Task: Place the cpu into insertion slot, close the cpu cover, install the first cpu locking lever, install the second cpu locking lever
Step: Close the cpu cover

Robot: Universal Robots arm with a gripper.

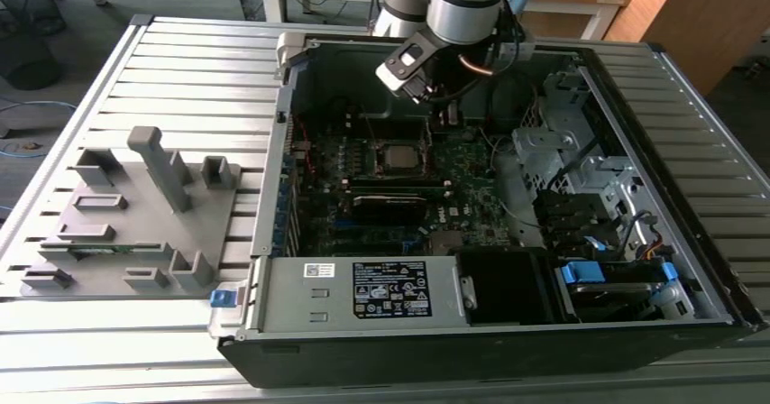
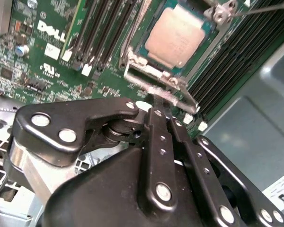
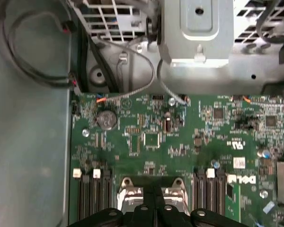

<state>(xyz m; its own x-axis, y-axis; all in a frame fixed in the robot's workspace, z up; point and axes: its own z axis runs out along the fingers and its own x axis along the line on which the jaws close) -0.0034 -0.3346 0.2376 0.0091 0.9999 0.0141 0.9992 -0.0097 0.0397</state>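
The cpu (image 2: 173, 35) lies flat in the insertion slot (image 2: 141, 48) on the green motherboard, its dull top fully uncovered; the exterior view has it at mid-board (image 1: 398, 157). The cpu cover (image 2: 149, 75) stands raised on its hinge at the socket's edge, and in the first wrist view its silvery frame (image 3: 132, 191) faces the camera. My gripper (image 2: 163, 105) is shut, its narrow tips resting against the cover's upper edge. In the exterior view the gripper (image 1: 443, 108) hangs just behind the socket. A thin locking lever rod (image 2: 260, 8) stretches past the socket's far corner.
Black memory slots (image 2: 104, 28) flank the socket on both sides. A metal drive cage (image 1: 565, 142) and cables (image 3: 33, 52) crowd the case at the exterior view's right. The power supply (image 1: 361, 287) sits at the front, and a grey fixture tray (image 1: 132, 215) lies outside the case.
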